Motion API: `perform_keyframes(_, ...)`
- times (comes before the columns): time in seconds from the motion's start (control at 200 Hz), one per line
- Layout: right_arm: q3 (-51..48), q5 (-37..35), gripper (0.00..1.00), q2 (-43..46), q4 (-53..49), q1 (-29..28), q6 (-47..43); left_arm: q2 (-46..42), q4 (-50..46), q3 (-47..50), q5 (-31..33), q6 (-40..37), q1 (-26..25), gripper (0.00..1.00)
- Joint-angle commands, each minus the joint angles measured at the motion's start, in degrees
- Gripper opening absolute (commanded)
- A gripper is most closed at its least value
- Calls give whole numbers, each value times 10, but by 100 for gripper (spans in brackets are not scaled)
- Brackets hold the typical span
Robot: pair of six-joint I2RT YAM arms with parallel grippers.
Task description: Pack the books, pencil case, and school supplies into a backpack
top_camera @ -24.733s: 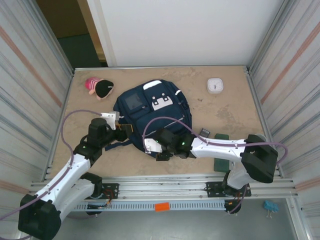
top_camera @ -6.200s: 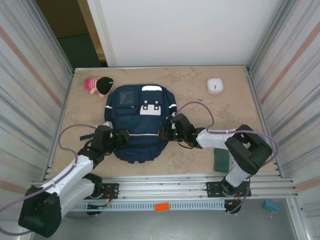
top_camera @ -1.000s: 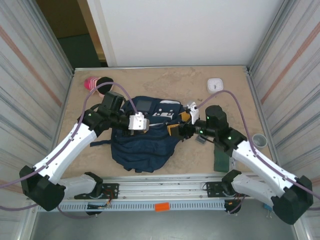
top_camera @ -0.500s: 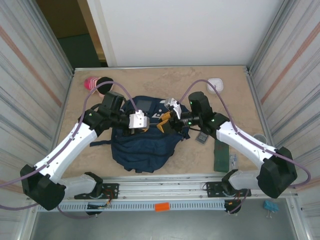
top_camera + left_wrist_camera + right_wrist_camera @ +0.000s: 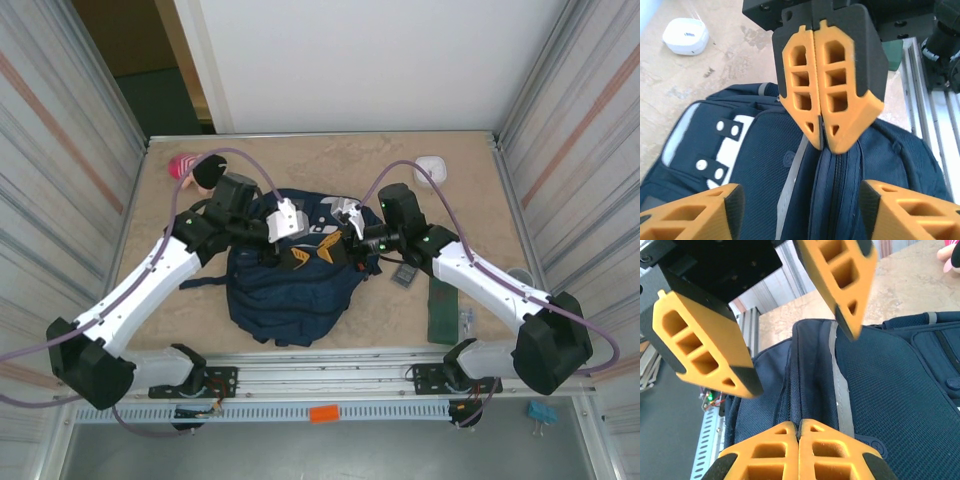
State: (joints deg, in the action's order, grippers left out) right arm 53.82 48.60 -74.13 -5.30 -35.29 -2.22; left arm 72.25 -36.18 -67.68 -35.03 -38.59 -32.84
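Navy cloth of the backpack lies bunched mid-table, and both wrists hang over its far half, so from above we cannot make out its opening. We see the left gripper spread wide, its orange fingers cut off by the lower edge of its own camera, one on either side of a raised seam with a zip. The right gripper faces it, jaws pressed flat together, tips down on that same ridge; whether they nip cloth, a zip pull or nothing at all is hidden at the tips. The dark green book lies flat on the table to the right of the backpack, its far end tucked under the right arm. Near it the dark grey slab sits by the arm, too small for us to read any detail. A cable crosses the white square device, and another partly covers the pink plush toy.
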Motion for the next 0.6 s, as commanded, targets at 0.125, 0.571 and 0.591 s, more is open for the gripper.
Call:
perform_keyframes(0.125,13,18,0,13,39,-12,-7,51,-31,-27,-35,22,-11,64)
perform_keyframes(0.571,-113,-55,62,110,74,91,101,-36,68,63,-88,-39,34,0)
perform_keyframes(0.591,-121,-49,63,109,73,104,113,-44,84,71,-91,-38,35,0)
